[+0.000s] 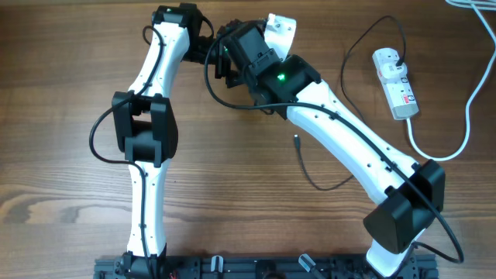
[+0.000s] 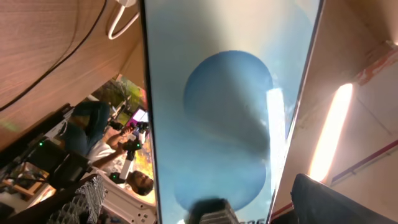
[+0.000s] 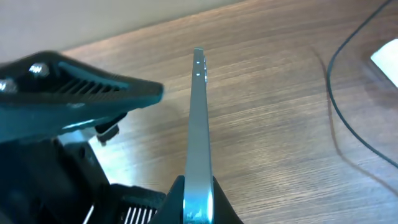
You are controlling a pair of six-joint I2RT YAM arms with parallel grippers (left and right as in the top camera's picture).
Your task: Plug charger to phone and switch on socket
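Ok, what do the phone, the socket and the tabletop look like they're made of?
The phone: glossy glass face mirroring the room in the left wrist view, with a thin metallic-looking edge. The socket: smooth white plastic, likely, moulded with a slight sheen. The table: brown wood grain, matte; real wood or laminate, I can't tell.

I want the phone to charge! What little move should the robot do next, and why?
Probably the left hand should stay and close on the phone as it's brought over. That hand is open and apart from the slim blue-screened phone, which the right hand grips on its edge, while the plug lies loose on the wooden table.
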